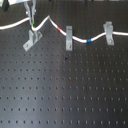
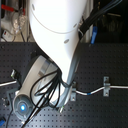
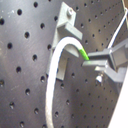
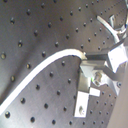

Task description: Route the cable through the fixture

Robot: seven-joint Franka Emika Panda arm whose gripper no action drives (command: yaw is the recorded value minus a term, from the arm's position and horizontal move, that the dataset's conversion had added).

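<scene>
Here the step in hand is seating the cable in the slanted bracket, and it needs a careful, straight descent. Nearest the first exterior view, the black perforated desk point(image 1: 65, 95) lies bare. Further back stands the slanted bracket point(image 1: 33, 38), near the back edge of the desk toward the first exterior view's left. The claw point(image 1: 31, 21) hangs right above it, its two fingers pinched shut on the cable point(image 1: 50, 20) at a green band point(image 1: 32, 24). In the first wrist view the green band point(image 3: 83, 53) sits just in front of the fingertips, and the cable bends down beside the bracket's upright prong point(image 3: 64, 35); whether the cord is already between the prongs I cannot tell.

To do this well, I judge the claw should keep the cord taut and line it up with the diagonal slot before lowering, so it slides between the prongs instead of riding over a tip. A slack loop could spring out.

Further along the back edge, the cable runs on through two square-facing brackets, the middle one point(image 1: 69, 38) past a red band point(image 1: 62, 29), the far one point(image 1: 107, 31) past a blue band point(image 1: 88, 40).
</scene>
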